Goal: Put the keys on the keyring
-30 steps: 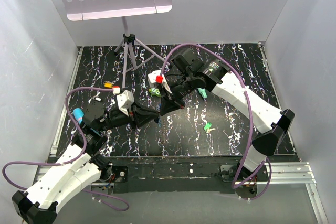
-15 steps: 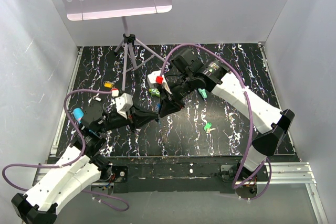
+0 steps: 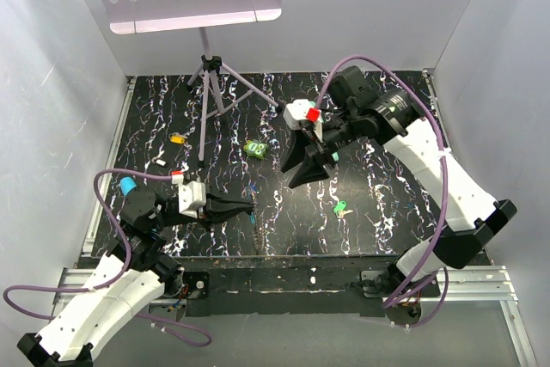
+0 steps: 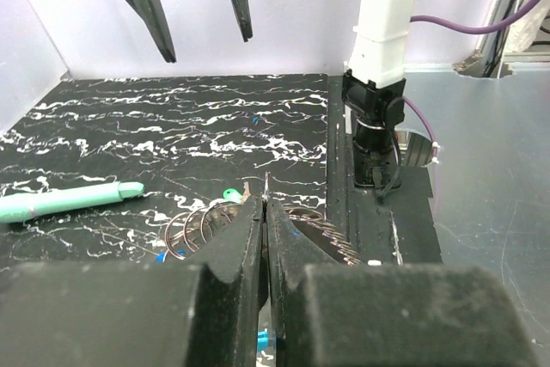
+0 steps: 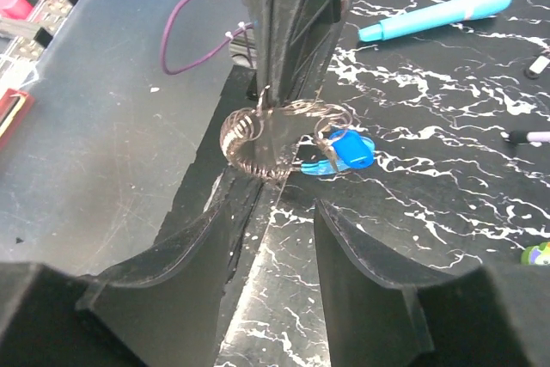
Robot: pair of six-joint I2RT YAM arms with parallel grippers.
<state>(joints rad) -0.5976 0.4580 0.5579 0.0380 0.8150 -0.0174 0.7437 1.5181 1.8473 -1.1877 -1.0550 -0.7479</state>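
The left claw (image 4: pixel 265 212) is pressed together near the near edge of the worktop (image 3: pixel 378 212), left of its middle. It seems to pinch the wire of the keyring (image 5: pixel 275 139) at its tips, though the coils blur in both wrist views. The keyring's grey loops bulge out on both sides of the tips, and its blue clasp (image 5: pixel 345 150) hangs in the air just beside them.

The right claw (image 3: pixel 289 178) hangs above the middle of the worktop with its fingers (image 4: pixel 146 6) spread, holding nothing and pointing down towards the keyring.

Neither key is on the ring. The light green key (image 3: pixel 341 209) lies near the near edge, right of the middle. The yellow-orange key (image 3: pixel 177 137) lies well apart from it, near the left edge. A teal pen (image 4: pixel 69 201) lies on the worktop near the keyring.
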